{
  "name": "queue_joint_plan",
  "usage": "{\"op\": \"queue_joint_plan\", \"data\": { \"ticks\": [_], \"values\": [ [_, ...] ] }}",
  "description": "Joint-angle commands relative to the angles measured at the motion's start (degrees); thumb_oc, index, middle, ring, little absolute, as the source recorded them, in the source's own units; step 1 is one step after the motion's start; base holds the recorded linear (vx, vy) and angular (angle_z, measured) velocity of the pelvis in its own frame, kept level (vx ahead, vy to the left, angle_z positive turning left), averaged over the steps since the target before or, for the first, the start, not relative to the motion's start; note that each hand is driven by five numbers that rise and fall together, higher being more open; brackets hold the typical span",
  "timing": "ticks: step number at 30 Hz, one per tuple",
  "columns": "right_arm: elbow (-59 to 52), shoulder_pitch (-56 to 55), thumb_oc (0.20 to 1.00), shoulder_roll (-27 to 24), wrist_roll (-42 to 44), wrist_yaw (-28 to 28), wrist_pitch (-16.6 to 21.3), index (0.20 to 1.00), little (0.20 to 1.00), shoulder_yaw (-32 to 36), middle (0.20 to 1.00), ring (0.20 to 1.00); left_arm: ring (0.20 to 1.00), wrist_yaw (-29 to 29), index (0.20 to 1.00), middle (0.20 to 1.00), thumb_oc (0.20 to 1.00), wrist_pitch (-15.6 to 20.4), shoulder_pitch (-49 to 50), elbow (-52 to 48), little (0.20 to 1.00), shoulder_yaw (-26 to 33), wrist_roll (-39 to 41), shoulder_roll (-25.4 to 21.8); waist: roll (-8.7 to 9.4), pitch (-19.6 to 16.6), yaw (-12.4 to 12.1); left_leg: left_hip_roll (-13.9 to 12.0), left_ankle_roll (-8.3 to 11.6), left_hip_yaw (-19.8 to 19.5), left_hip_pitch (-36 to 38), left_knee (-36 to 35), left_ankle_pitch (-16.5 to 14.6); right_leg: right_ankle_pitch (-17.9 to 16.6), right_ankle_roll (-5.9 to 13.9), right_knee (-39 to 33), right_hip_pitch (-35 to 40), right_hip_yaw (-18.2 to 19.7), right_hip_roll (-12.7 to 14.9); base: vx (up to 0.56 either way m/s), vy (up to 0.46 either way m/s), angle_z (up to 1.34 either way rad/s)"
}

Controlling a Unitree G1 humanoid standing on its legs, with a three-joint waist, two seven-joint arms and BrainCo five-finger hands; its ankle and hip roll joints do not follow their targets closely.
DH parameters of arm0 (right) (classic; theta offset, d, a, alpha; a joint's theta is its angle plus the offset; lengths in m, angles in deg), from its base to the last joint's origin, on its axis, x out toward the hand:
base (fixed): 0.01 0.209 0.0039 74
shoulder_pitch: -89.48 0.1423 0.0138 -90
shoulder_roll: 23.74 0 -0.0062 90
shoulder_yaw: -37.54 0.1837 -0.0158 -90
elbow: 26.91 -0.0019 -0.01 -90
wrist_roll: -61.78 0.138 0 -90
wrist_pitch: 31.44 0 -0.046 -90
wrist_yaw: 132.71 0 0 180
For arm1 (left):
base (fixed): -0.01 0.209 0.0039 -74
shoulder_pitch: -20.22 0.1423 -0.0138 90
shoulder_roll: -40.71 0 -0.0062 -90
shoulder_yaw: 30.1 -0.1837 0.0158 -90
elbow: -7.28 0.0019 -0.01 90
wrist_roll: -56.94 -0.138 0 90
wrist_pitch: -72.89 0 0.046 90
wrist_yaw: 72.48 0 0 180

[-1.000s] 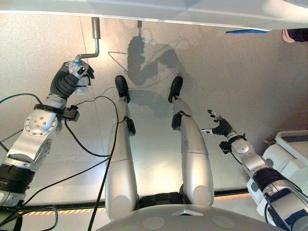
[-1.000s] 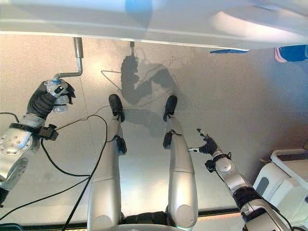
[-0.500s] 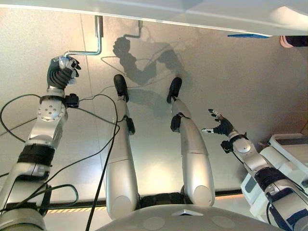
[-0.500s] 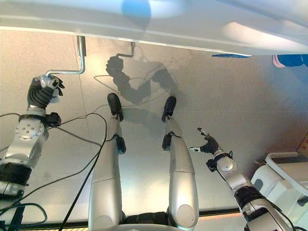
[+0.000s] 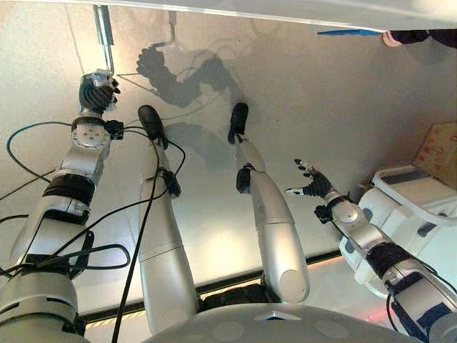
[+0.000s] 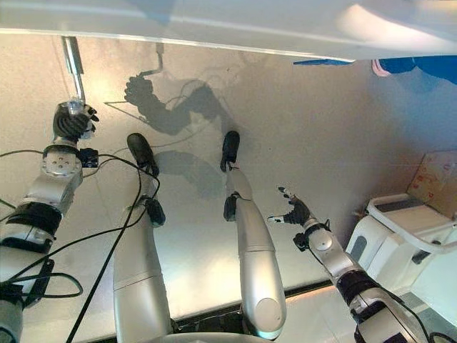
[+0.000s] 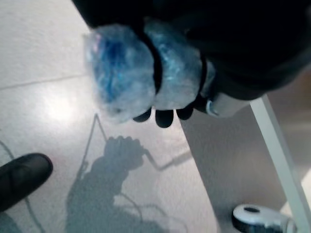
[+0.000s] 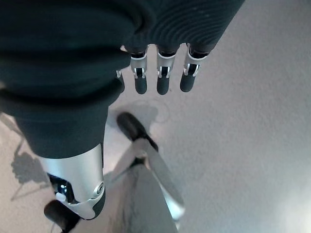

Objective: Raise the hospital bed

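Overhead, the pale white underside edge of the hospital bed runs along the 12 o'clock side of the scene. From it, at about 11 o'clock, a bent silver metal crank rod hangs down toward the speckled grey floor. The left hand has its fingers curled tight round the crank's grip, a bluish, clear plastic-wrapped handle, seen bulging between the dark fingertips in the left wrist view. The right hand hangs free at about 4 o'clock, well apart from the crank, fingers straight and spread, holding nothing. A white plastic machine housing stands at 3 o'clock, just beside the right arm. A person's trouser leg and pink shoe show at 2 o'clock.
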State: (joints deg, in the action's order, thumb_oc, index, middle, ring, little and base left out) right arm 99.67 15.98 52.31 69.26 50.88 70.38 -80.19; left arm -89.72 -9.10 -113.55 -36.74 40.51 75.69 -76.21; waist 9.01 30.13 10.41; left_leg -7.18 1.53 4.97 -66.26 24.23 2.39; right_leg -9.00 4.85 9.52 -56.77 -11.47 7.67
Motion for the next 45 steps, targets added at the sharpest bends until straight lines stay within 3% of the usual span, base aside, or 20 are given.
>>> {"op": "queue_joint_plan", "data": {
  "ticks": [1, 8, 13, 18, 22, 23, 26, 29, 33, 41, 45],
  "values": [
    [-1.21, -0.96, 1.000, -0.42, 1.22, 0.53, -0.23, 1.000, 1.000, -1.68, 1.000, 1.000, 0.200, 0.03, 0.200, 0.200, 0.200, 0.16, 0.39, -4.44, 0.200, -1.15, -2.78, 0.03, 4.03, -0.34, -0.71, 4.11, -0.97, 2.62, 3.21, 3.04, -6.91, 1.15, 6.44, 1.71, -0.43, 3.61, 3.12, 0.01, -0.012, -0.07],
    [-0.45, 0.34, 1.000, -0.51, 0.71, 0.39, -0.95, 1.000, 1.000, -2.00, 1.000, 1.000, 0.200, 2.54, 0.200, 0.200, 0.200, 0.54, 1.41, -11.43, 0.200, -5.00, -4.65, 1.83, 3.35, -0.34, -0.30, 3.73, -1.10, 3.40, 4.34, 2.11, -6.47, 1.34, 5.99, 2.70, -0.95, 4.35, 2.81, -0.01, -0.032, -0.04],
    [-0.52, 1.16, 1.000, -1.56, -0.33, 0.40, -1.29, 1.000, 1.000, -2.04, 1.000, 1.000, 0.200, 4.85, 0.200, 0.200, 0.200, 2.87, 1.85, -19.58, 0.200, -8.11, -1.21, 3.57, 2.20, -0.34, -0.05, 3.84, -0.87, 3.90, 5.95, 0.45, -5.60, 1.44, 5.77, 3.13, -0.73, 4.82, 2.38, -0.02, -0.059, -0.04],
    [-0.38, 0.37, 1.000, -2.62, -1.33, 0.68, -1.28, 1.000, 1.000, -0.90, 1.000, 1.000, 0.200, 7.51, 0.200, 0.200, 0.200, 5.86, 3.99, -33.77, 0.200, -8.89, 4.84, 2.00, 0.08, -0.34, -0.46, 4.27, -0.35, 3.77, 7.51, -2.41, -3.86, 1.28, 5.65, 3.03, -0.33, 4.35, 2.20, -0.02, -0.065, -0.08],
    [-0.19, -0.43, 1.000, -2.82, -1.66, 0.51, -1.21, 1.000, 1.000, -0.27, 1.000, 1.000, 0.200, 8.62, 0.200, 0.200, 0.200, 6.39, 6.31, -38.69, 0.200, -7.97, 6.42, 0.15, -0.52, -0.34, -0.86, 4.60, -0.12, 3.57, 8.56, -3.90, -3.07, 1.30, 5.60, 2.84, 0.31, 4.17, 2.16, -0.02, -0.059, 0.04],
    [0.46, -1.90, 1.000, -2.53, -1.75, 0.39, -1.11, 1.000, 1.000, 1.11, 1.000, 1.000, 0.200, 10.28, 0.200, 0.200, 0.200, 7.62, 10.41, -45.75, 0.200, -5.46, 9.14, -2.70, -1.73, -0.34, -1.81, 5.05, 0.06, 3.35, 9.52, -5.23, -2.33, 1.43, 5.61, 2.98, 0.82, 3.80, 2.23, -0.03, -0.074, 0.05],
    [0.96, -3.47, 1.000, -2.56, -1.78, 0.08, -0.88, 1.000, 1.000, 2.37, 1.000, 1.000, 0.200, 11.91, 0.200, 0.200, 0.200, 8.53, 15.93, -52.29, 0.200, -1.95, 11.20, -6.20, -2.96, -0.34, -2.88, 5.44, 0.13, 3.09, 10.33, -5.92, -1.96, 1.70, 5.58, 3.54, 1.22, 3.64, 2.46, -0.02, -0.051, 0.06],
    [1.54, -4.05, 1.000, -2.50, -1.73, -0.01, -0.73, 1.000, 1.000, 2.96, 1.000, 1.000, 0.200, 13.13, 0.200, 0.200, 0.200, 9.07, 19.60, -56.05, 0.200, 0.66, 11.79, -8.83, -3.53, -0.34, -3.50, 5.72, 0.18, 2.85, 10.65, -6.31, -1.72, 1.74, 5.58, 3.69, 1.52, 3.48, 2.57, -0.01, -0.005, 0.07],
    [2.15, -6.02, 1.000, -2.57, -1.86, -0.75, -0.28, 1.000, 1.000, 4.70, 1.000, 1.000, 0.200, 15.39, 0.200, 0.200, 0.200, 10.76, 31.13, -61.58, 0.200, 9.42, 15.01, -13.31, -5.00, -0.34, -5.44, 5.98, 0.31, 2.69, 11.17, -6.95, -1.26, 1.70, 5.78, 3.83, 2.06, 2.81, 3.04, -0.01, 0.001, 0.09],
    [4.03, -8.43, 1.000, -2.72, -2.05, -1.31, 0.28, 1.000, 1.000, 6.40, 1.000, 1.000, 0.200, 16.98, 0.200, 0.200, 0.200, 11.30, 44.50, -63.46, 0.200, 20.68, 16.95, -15.39, -6.09, -0.34, -8.03, 6.98, 0.28, 2.00, 13.47, -7.80, -1.00, 1.04, 6.99, 3.08, 5.19, 0.79, 4.51, 0.01, 0.029, 0.08],
    [4.50, -9.12, 1.000, -2.89, -1.93, -1.54, 0.32, 1.000, 1.000, 7.04, 1.000, 1.000, 0.200, 16.53, 0.200, 0.200, 0.200, 11.22, 46.79, -60.08, 0.200, 22.93, 16.00, -15.14, -6.19, -0.34, -8.93, 7.68, 0.13, 1.64, 14.30, -7.66, -1.34, 0.47, 7.71, 1.99, 7.43, -0.16, 5.40, 0.02, 0.076, 0.06]
  ]
}}
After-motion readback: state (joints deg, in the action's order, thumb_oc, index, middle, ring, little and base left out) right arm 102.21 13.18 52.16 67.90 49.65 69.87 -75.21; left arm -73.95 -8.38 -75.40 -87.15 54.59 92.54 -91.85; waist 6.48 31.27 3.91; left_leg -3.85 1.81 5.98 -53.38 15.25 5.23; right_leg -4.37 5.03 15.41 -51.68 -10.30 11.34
